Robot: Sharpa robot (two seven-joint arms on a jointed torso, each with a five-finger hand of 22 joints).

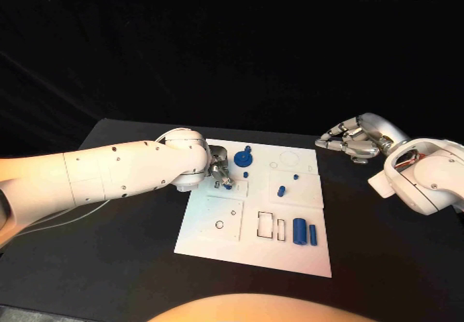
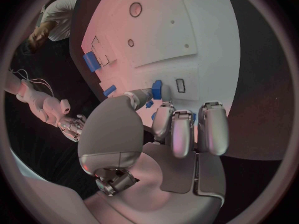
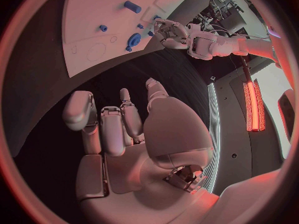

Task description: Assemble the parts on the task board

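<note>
Left hand (image 1: 218, 176) low over the task board (image 1: 218, 238), thumb and a finger pinching a small blue block (image 2: 157, 89) against the white surface, beside a rectangular slot (image 2: 180, 85). Other fingers curled above, off the board.

Right hand (image 1: 350, 141) idle past the board's far right corner, fingers loosely curled, nothing held.

Elsewhere on the board: blue round part (image 1: 245, 159) just beyond the left hand, a larger blue block (image 1: 301, 231) near the front slots.

Judgement: block is being seated. To do it well, square its long side to the slot outline, lower straight, keep the pinch light so it doesn't tilt or jam. Whether it's already partly in: cannot tell.
</note>
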